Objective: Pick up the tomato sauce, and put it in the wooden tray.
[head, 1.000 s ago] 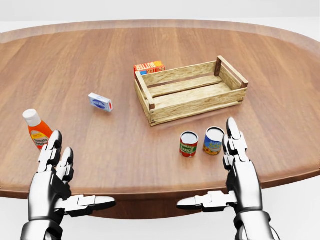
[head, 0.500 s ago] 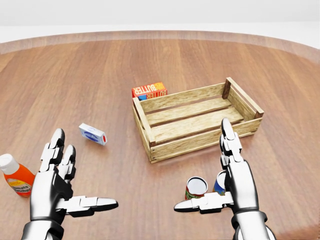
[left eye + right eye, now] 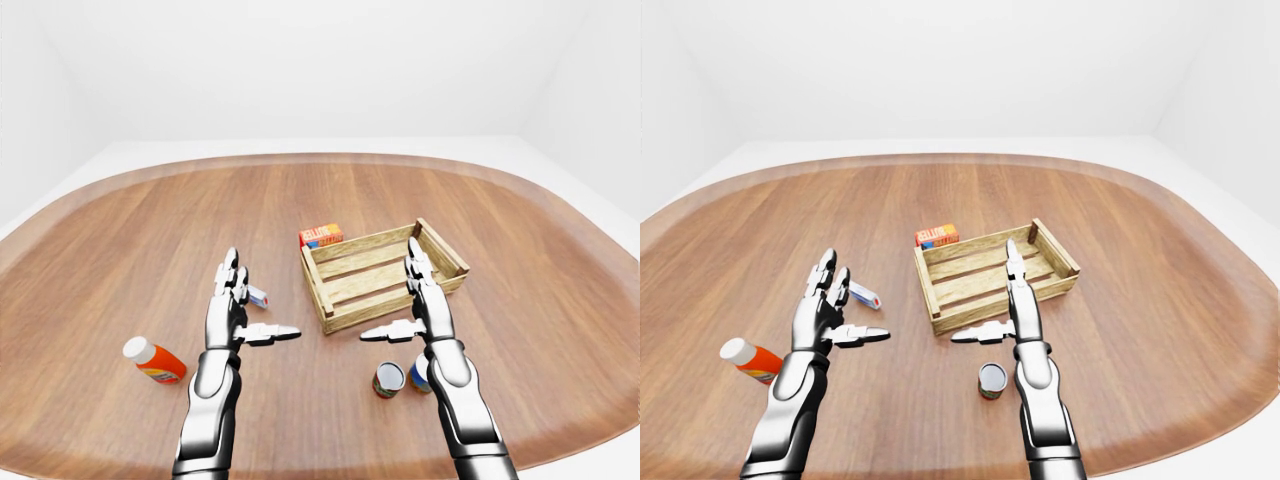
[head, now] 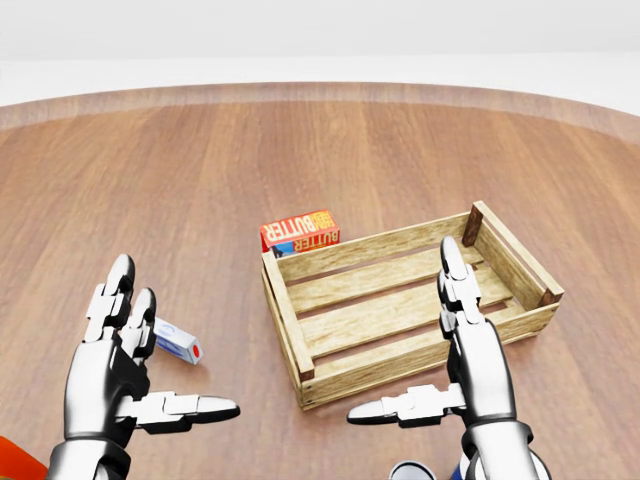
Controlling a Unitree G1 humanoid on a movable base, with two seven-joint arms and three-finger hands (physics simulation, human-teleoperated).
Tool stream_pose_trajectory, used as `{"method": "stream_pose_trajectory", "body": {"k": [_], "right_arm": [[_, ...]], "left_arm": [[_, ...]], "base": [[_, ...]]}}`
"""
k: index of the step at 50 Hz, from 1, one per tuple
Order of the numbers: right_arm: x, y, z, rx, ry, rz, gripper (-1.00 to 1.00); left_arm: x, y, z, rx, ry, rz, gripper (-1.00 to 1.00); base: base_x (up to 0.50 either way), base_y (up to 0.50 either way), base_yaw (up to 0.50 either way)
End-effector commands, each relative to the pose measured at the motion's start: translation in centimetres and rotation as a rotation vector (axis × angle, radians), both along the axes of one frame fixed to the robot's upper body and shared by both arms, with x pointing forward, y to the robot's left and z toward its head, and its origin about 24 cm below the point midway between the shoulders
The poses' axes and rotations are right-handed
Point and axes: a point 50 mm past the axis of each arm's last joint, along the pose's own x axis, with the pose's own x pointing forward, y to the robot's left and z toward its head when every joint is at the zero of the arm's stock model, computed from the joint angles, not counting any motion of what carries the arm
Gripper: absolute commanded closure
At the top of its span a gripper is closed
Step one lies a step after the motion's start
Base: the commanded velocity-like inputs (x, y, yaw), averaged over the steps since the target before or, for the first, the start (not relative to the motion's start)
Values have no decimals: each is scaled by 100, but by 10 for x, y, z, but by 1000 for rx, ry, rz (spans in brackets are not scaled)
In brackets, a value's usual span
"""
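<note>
While both hands hover spread, nothing is grasped yet.
Tomato sauce [image 3: 388,379] stands near the desk's [image 3: 120,240] bottom edge; wooden tray [image 3: 383,275] empty; left hand [image 3: 228,305] and right hand [image 3: 425,305] fingers released.

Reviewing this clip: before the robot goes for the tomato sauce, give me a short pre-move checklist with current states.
1. Tomato sauce can in view, upright: ok.
2. Right robot hand open and empty: ok.
3. Left robot hand open and empty: ok.
4. Wooden tray holds nothing: ok.
5. Second can stands close beside the target: not ok, crowded grasp.
6. Can's label readable enough to confirm the target: cannot tell.
</note>
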Motion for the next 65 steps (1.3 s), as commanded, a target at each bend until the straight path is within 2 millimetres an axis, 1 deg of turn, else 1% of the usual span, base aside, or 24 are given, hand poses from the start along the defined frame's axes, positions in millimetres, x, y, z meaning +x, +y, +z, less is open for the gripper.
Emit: {"method": "stream_pose_trajectory", "body": {"k": [1, 14, 15, 17, 19, 21, 23, 24, 26, 28, 31, 33, 36, 38, 40, 44, 48, 53, 62, 65], "right_arm": [[-1, 0, -1, -4, 6, 1, -100], [-1, 0, 0, -5, 0, 5, -100], [-1, 0, 4, -3, -14, 6, -100], [-1, 0, 5, -2, -17, 9, -100], [-1, 1, 1, -6, -4, 10, -100], [-1, 2, -5, -6, 20, 11, -100], [-2, 2, -2, -13, 7, 11, -100], [-2, 2, -1, -7, 4, 4, -100], [-4, 1, 1, 65, -4, 20, -100], [-5, -2, 1, 37, -7, -13, -100], [-6, -2, 2, 62, -11, -8, -100], [-9, -1, 7, 54, -31, -1, -100], [-9, 0, 8, 63, -35, 10, -100], [-9, -1, 11, 20, -51, -14, -100], [-9, -1, 15, 39, -68, -5, -100], [-8, -3, 20, -32, -89, -36, -100], [-12, -2, 26, -42, -116, -16, -100], [-13, -1, 27, -73, -120, -9, -100], [-20, 0, 46, -145, -192, 13, -100], [-19, 0, 47, -176, -184, 15, -100]], "left_arm": [[-1, 0, -2, 1, 6, 1, -100], [-1, 0, -2, -1, 7, 1, -100], [-1, 0, 0, -2, 5, 2, -100], [-1, 0, 1, -2, 2, 1, -100], [-2, 0, 1, -6, -1, -1, -100], [-1, 0, -4, -9, 9, -2, -100], [-2, -1, -3, -7, 9, -4, -100], [-2, 0, -2, -7, 6, -3, -100], [-1, 0, -2, -8, 6, -1, -100], [0, -1, -4, -5, 11, -2, -100], [-1, -1, -4, -2, 12, -4, -100], [-1, 0, -3, -1, 9, -2, -100], [-2, 0, -4, -2, 9, 0, -100], [-2, -1, -4, -1, 9, -2, -100], [-2, -1, -4, 0, 9, -2, -100], [-1, -1, -5, 3, 11, -2, -100], [-1, -1, -5, 7, 10, -3, -100], [-1, -1, -5, 9, 10, -3, -100], [-2, -1, -4, 14, 7, 1, -100], [-1, 0, -4, 13, 7, 3, -100]], "base": [[50, 0, 0], [50, 0, 0], [50, 0, 0], [50, 0, 0], [50, 0, 0], [50, 0, 0], [50, 0, 0], [50, 0, 0], [50, 0, 0], [0, 0, 0], [0, 0, 0], [0, 0, 0], [0, 0, 0], [0, 0, 0], [0, 0, 0], [0, 0, 0], [0, 0, 0], [0, 0, 0], [0, 0, 0], [0, 0, 0]]}}
